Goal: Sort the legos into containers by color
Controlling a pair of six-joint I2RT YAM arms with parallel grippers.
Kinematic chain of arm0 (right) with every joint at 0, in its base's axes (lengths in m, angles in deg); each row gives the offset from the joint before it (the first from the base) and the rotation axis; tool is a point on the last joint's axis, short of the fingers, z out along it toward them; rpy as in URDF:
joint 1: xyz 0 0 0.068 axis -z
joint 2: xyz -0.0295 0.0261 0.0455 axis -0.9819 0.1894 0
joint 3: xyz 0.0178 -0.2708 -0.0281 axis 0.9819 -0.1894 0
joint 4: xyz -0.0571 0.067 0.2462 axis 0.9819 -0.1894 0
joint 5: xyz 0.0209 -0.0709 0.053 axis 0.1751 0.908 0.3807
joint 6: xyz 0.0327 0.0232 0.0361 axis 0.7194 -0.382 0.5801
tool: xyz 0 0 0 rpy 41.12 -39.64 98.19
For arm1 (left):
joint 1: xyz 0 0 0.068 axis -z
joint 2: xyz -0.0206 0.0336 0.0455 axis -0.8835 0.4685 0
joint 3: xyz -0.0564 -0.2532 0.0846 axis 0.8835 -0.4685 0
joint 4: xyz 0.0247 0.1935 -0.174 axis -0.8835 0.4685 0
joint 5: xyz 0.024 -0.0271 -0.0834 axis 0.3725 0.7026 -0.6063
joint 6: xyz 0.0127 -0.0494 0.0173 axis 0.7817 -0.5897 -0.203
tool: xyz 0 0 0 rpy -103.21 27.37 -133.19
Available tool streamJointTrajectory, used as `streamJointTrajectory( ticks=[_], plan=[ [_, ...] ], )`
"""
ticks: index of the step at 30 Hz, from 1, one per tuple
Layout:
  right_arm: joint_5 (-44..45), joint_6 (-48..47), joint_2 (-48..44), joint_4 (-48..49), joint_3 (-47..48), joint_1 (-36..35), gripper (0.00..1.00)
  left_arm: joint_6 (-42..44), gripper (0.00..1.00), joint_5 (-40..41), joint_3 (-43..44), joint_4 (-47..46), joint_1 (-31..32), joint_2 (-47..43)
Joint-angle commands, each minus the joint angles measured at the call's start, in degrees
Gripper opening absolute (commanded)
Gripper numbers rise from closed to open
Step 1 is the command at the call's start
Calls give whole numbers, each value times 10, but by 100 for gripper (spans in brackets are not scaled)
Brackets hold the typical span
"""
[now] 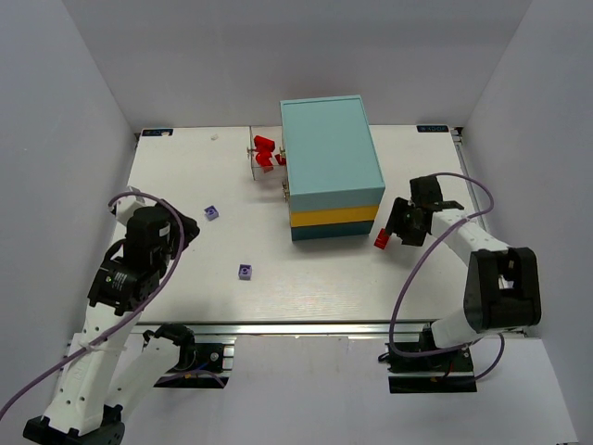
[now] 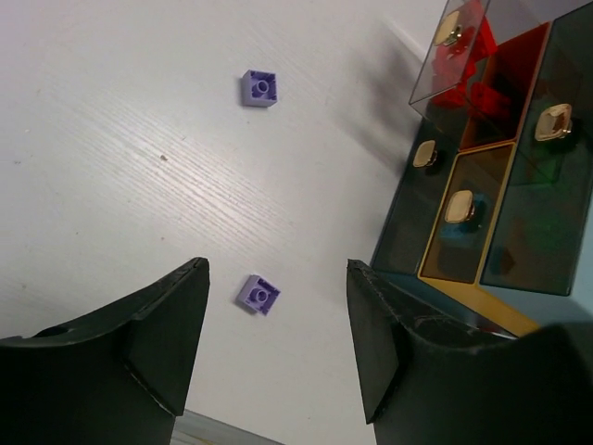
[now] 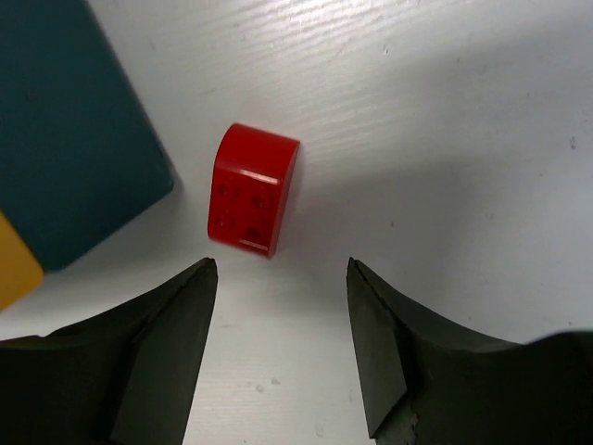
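Observation:
The cabinet (image 1: 329, 167) stands at the table's back middle, with one clear drawer (image 1: 264, 156) pulled out on its left and red legos (image 2: 468, 79) inside. The other drawers (image 2: 463, 209) are closed. Two purple legos (image 1: 212, 212) (image 1: 245, 272) lie on the table left of the cabinet. In the left wrist view one purple lego (image 2: 258, 294) lies on the table in line with the gap of my open left gripper (image 2: 278, 267), and another (image 2: 259, 88) sits farther off. A red lego (image 3: 252, 190) lies by the cabinet's front right corner, just ahead of my open right gripper (image 3: 281, 264). Neither gripper holds anything.
The cabinet's dark teal corner (image 3: 74, 139) and yellow layer (image 3: 14, 264) are close to the left of the red lego. White walls enclose the table (image 1: 185, 167) on three sides. The right arm's cable (image 1: 417, 278) loops over the front right.

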Motion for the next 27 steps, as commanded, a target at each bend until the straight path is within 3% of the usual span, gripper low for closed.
streamJointTrajectory(
  ticks=[1,10,27],
  plan=[
    [24,37,21,33,38,-1,64,-25,71,18,-3,46,-2,-6],
    [25,52,100,43,85,-3,70,-42,71,20,-12,67,-2,-21],
    [34,65,139,46,70,-22,60,-52,71,29,-10,83,-2,-31]
  ],
)
